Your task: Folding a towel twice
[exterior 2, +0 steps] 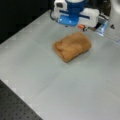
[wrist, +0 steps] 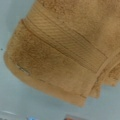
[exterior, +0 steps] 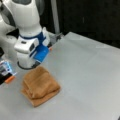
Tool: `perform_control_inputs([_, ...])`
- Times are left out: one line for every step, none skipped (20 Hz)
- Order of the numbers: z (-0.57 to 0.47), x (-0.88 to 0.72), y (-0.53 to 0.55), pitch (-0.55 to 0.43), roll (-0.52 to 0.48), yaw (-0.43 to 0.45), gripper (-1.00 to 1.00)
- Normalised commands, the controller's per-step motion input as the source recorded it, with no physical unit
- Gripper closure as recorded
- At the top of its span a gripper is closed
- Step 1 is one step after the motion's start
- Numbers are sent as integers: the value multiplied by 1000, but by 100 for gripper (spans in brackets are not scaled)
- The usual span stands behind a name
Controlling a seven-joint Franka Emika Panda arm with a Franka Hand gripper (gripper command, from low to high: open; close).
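Observation:
The towel [exterior: 40,85] lies on the grey table [exterior: 85,75] as a thick, small, layered bundle of orange-brown terry. In both front views it sits just in front of the arm; its folded edges face the table's open side [exterior 2: 72,46]. The gripper [exterior: 37,56] hangs on the white and blue wrist, just above and behind the bundle's far edge [exterior 2: 72,20], not touching it. Its fingers show. The wrist view looks straight down on the towel [wrist: 62,55]: a woven band stripe runs diagonally, and stacked layers show at the lower right corner.
The arm's white base fills a front view's left [exterior: 7,37]. A small orange and blue fixture [exterior: 7,72] sits at the table's edge beside the towel. A metal post [exterior: 55,17] stands behind. A black perforated board [exterior 2: 15,105] borders the table [exterior 2: 75,87].

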Motion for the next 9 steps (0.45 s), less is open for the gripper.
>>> perform_control_inputs([-108, -173, 609, -92, -70, -233, -100])
perform_control_inputs([-109, -157, 511, -96, -46, -208, -100])
perform_control_inputs([-104, -137, 467, -113, -36, -215, -100])
perform_control_inputs([-98, -121, 400, -117, -15, -202, -100])
perform_control_inputs([-89, -109, 325, -118, 9, -185, -100])
perform_control_inputs([-81, -103, 275, -103, 44, -192, -100])
perform_control_inputs([-83, -101, 248, -117, 42, -238, -100])
perform_control_inputs([-96, -102, 212, -139, 36, -244, -100])
perform_control_inputs([-103, -101, 177, -143, 44, -235, -100])
